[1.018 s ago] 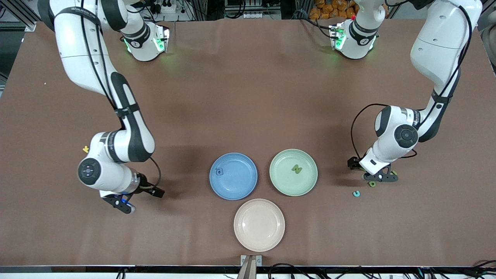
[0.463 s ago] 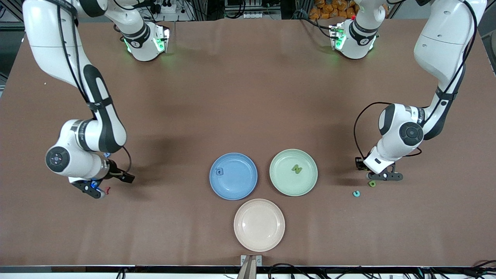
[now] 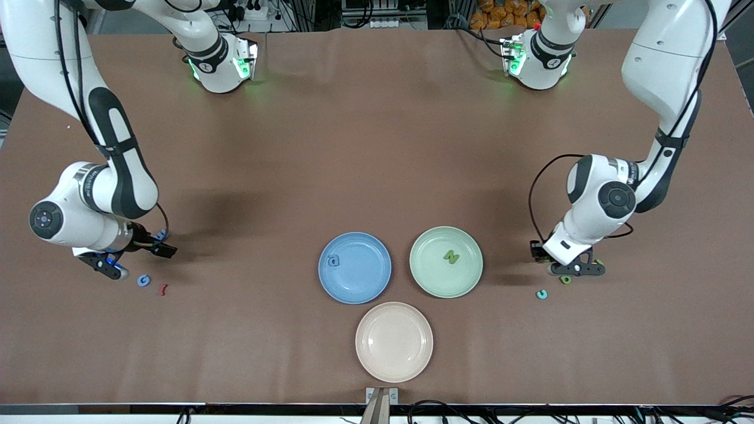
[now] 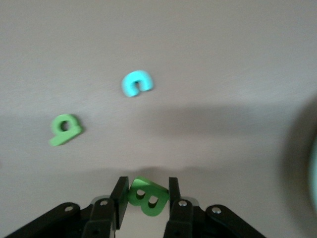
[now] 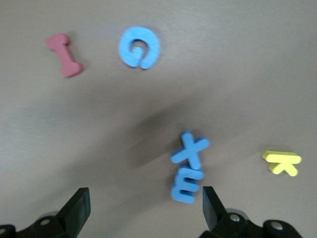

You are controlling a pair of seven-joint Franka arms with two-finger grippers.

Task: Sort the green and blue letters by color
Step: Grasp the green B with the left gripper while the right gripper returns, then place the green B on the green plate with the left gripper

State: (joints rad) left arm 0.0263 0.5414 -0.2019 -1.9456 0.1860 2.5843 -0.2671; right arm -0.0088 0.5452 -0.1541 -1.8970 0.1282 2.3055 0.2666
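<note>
Green foam B (image 4: 146,197) is pinched in my left gripper (image 4: 147,187), at three o'clock from the green plate (image 3: 421,277); I'd lift straight up before swinging over. My right gripper (image 5: 143,203) hangs wide open and empty over the blue X (image 5: 190,148) and E (image 5: 186,186).

Brown bench (image 3: 377,147), blue plate (image 3: 354,268) holding a blue letter (image 3: 334,261), green plate (image 3: 446,261) holding a green letter (image 3: 451,257), pink plate (image 3: 394,341) (nearest the camera), right gripper (image 3: 109,268) beside a blue G (image 3: 144,281) and a red letter (image 3: 162,288), left gripper (image 3: 574,270) low over a green letter (image 3: 565,280)
</note>
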